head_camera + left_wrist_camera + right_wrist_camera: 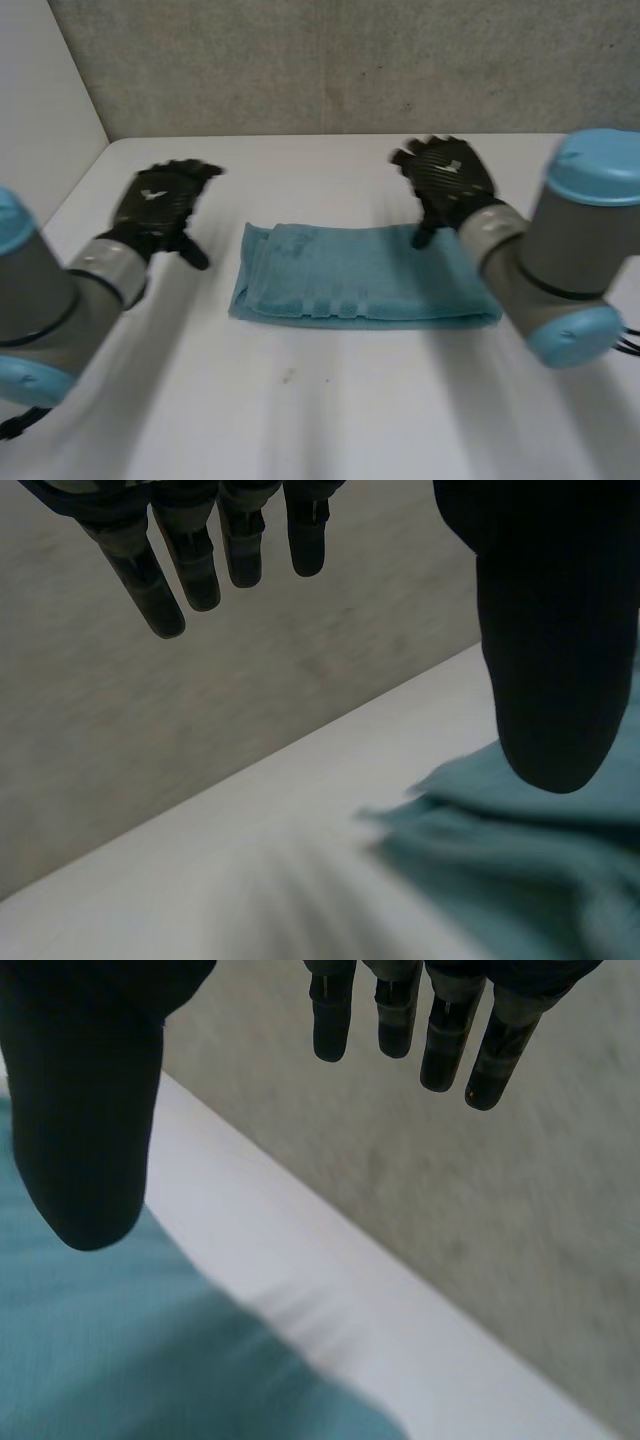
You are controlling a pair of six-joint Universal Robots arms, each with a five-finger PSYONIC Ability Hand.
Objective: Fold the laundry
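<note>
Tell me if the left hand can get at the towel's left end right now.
Probably yes: the open left hand is just beside the folded towel, with bare table between them and nothing in the way.

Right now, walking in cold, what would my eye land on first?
A teal towel, folded into a long band, lies in the middle of the white table. Two black robot hands hang at its ends, open and holding nothing: the left hand beside the towel's left end, apart from it, the right hand over its far right corner, thumb pointing down at the cloth.
</note>
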